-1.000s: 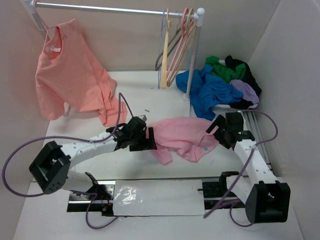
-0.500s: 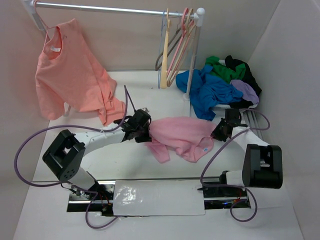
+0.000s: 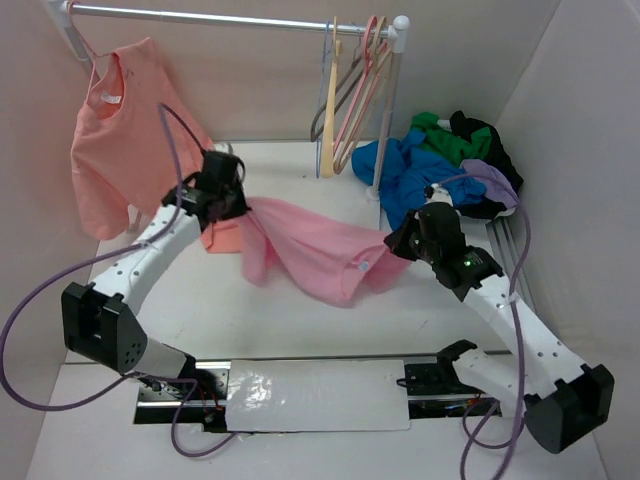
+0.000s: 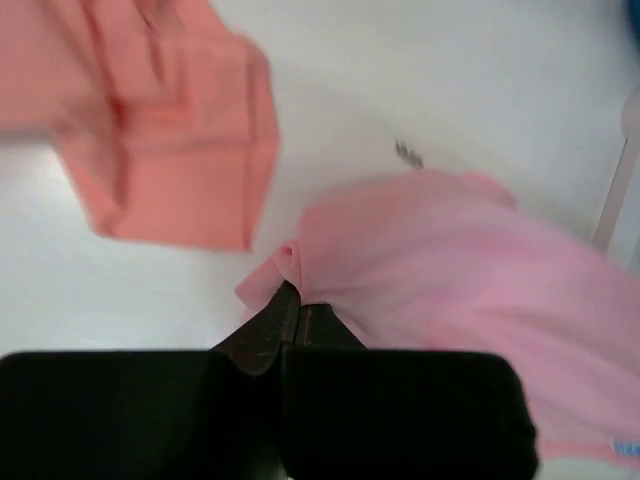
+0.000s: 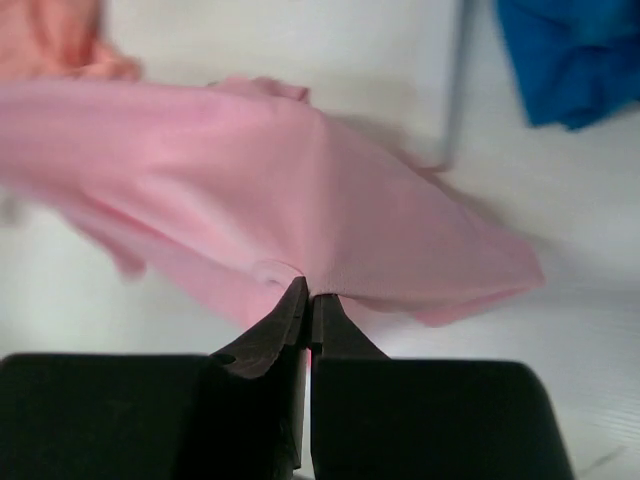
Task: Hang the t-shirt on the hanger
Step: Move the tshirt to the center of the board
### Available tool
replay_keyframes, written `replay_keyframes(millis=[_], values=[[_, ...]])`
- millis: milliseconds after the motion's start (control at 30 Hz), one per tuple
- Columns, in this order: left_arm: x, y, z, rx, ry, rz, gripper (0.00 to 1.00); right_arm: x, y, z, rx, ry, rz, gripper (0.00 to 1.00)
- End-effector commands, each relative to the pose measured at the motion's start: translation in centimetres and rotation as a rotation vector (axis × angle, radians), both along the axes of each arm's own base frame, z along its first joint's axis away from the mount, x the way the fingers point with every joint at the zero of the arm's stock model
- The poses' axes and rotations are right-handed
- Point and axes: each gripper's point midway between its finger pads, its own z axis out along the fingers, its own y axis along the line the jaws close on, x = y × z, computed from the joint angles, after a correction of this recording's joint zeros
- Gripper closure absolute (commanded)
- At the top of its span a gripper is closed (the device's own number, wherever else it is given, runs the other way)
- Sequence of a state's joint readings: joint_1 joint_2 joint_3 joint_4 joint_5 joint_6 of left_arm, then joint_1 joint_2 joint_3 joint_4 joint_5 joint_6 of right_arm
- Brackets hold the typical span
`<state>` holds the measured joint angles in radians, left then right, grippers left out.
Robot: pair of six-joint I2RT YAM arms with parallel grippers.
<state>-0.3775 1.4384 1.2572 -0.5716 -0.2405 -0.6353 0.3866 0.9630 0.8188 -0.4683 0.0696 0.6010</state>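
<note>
The pink t-shirt hangs stretched between my two grippers, off the table, with a small teal mark near its right end. My left gripper is shut on its left edge, close to the hem of the salmon shirt. My right gripper is shut on its right edge. In the left wrist view the fingertips pinch a fold of the t-shirt. The right wrist view shows its gripper pinching the t-shirt. The thin bluish-grey hanger hangs among other hangers at the rail's right end, partly hidden.
A salmon-orange shirt hangs from the rail at the back left. Cream and pink hangers hang beside the white post. A heap of blue, green and dark garments lies at the back right.
Both grippers shut on the t-shirt and raised it from the table. The left gripper went back and left toward the salmon shirt; the right one moved left. The shirt now spans between them.
</note>
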Motion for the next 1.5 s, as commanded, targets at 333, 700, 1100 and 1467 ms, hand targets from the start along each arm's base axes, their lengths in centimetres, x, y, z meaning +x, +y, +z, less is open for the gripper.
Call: replay_keyframes(millis=[333, 700, 1100, 1467], values=[[0.9, 4.5, 5.5, 0.115, -0.006, -0.057, 0.16, -5.6, 15.5, -2.4, 0.042, 0.109, 0.189, 1.0], [-14.2, 1.4, -6.7, -0.153, 0.156, -0.042, 0.2, -5.3, 16.4, -5.5, 0.033, 0.149, 0.174, 1.0], [-11.8, 0.2, -12.3, -0.208, 0.218, 0.08, 0.19, -5.3, 14.8, -3.7, 0.075, 0.129, 0.144, 1.0], [-5.2, 4.7, -11.2, -0.133, 0.133, 0.217, 0.78, -4.6, 14.7, -3.5, 0.066, 0.116, 0.151, 1.0]])
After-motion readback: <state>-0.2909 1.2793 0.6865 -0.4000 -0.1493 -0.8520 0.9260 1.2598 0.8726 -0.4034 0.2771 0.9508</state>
